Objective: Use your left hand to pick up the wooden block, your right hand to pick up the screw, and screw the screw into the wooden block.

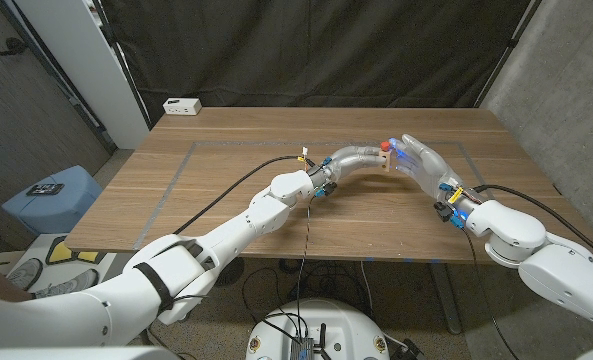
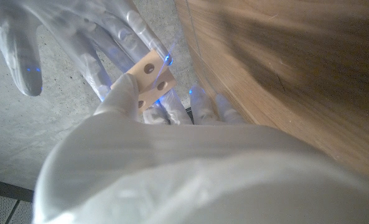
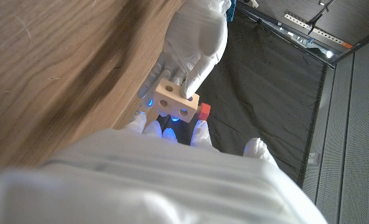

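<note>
**Two hands meet over the table with block and screw**

The left hand [image 1: 351, 157] holds the wooden block [image 1: 386, 161] above the middle of the table, its fingers closed around it; the right wrist view shows those fingers [image 3: 193, 46] gripping the pale block [image 3: 177, 101], which has round holes in its face. The right hand [image 1: 423, 163] sits just beside the block, fingers mostly spread. A red screw [image 1: 387, 146] shows at the top of the block in the head view and at the block's far edge [image 3: 203, 111] in the right wrist view, close to the right hand's fingertips [image 3: 198, 133]. The right hand does not grip the screw.

The wooden table [image 1: 226, 190] has a light plank grain and a faint grey rectangle marked on it. A white power strip [image 1: 182, 105] lies at its back left corner. Behind hangs a black curtain [image 1: 316, 50], with a grey concrete wall [image 1: 566, 90] on the right. On the floor at the left stands a blue stool [image 1: 51, 195].
</note>
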